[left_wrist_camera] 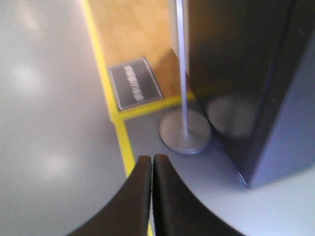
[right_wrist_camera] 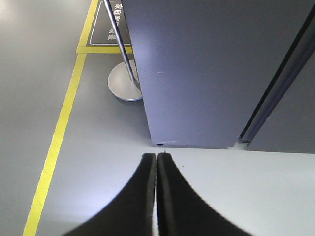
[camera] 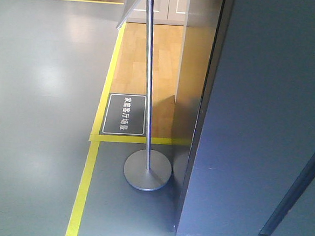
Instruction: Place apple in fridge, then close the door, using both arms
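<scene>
Closed, empty right hand and left hand low in frame; fridge filling right side; apple unseen, likely firm, smooth, best gripped around its middle.

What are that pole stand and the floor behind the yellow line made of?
The pole stand looks like brushed metal: silvery grey, with a soft sheen on the pole and round base. The floor behind the yellow line looks like wood or wood-look laminate: warm tan planks with visible seams.

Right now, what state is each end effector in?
Left end effector: closed, holding nothing.
Right end effector: closed, holding nothing.
</scene>
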